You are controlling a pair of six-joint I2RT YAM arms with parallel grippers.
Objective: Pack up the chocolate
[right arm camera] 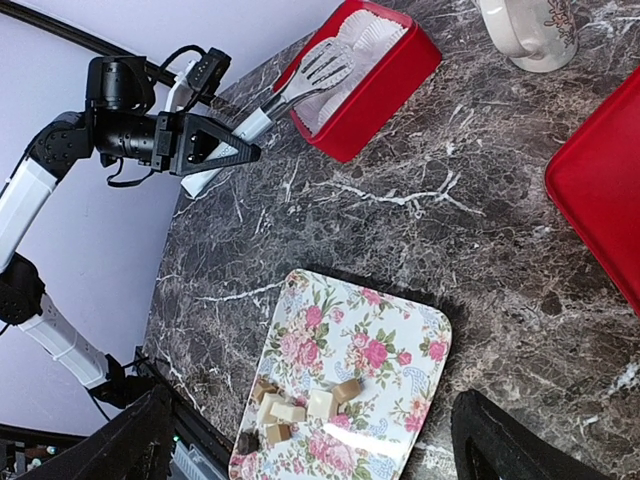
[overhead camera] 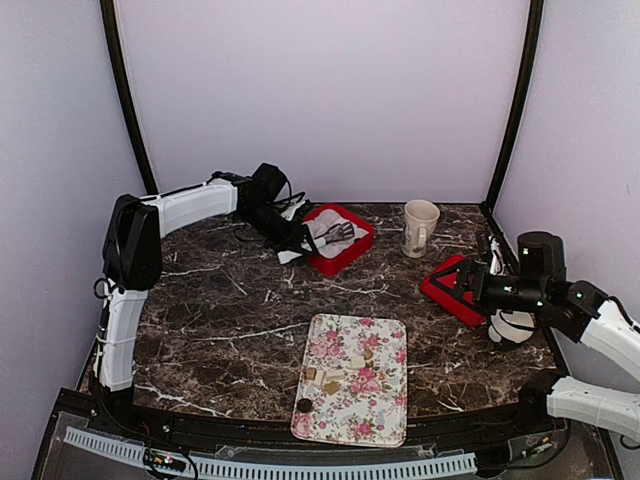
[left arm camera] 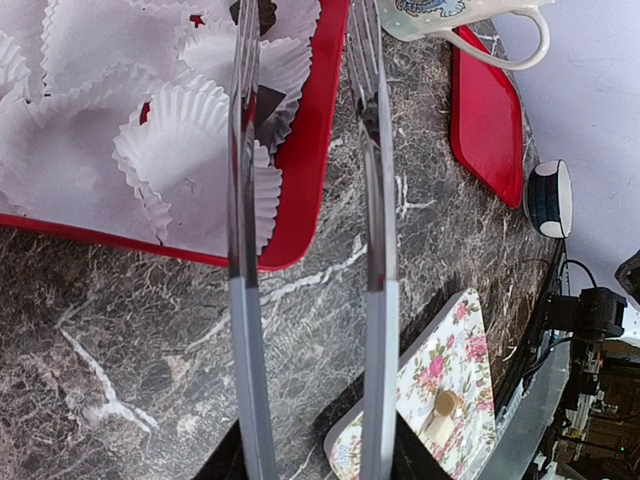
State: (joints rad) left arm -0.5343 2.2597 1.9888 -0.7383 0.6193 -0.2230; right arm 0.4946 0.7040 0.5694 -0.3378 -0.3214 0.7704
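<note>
Several chocolate pieces [overhead camera: 330,380], tan and cream squares with one dark round one [overhead camera: 303,405], lie on the floral tray [overhead camera: 380,420]; the right wrist view shows them too [right arm camera: 310,405]. The red box [overhead camera: 358,252] holds white paper cups [left arm camera: 180,150], and two of them hold dark chocolate [left arm camera: 268,100]. My left gripper [overhead camera: 340,232] holds a pair of metal tongs, with their slotted ends over the box. My right gripper [overhead camera: 462,283] is wide open and empty above the red lid [overhead camera: 450,295]; its dark fingers [right arm camera: 130,440] frame the tray.
A white patterned mug [overhead camera: 420,226] stands at the back right, next to the red lid [right arm camera: 600,190]. A small dark-and-white cup [left arm camera: 550,197] sits by the right arm. Dark marble tabletop [overhead camera: 230,320] lies between the box and the tray.
</note>
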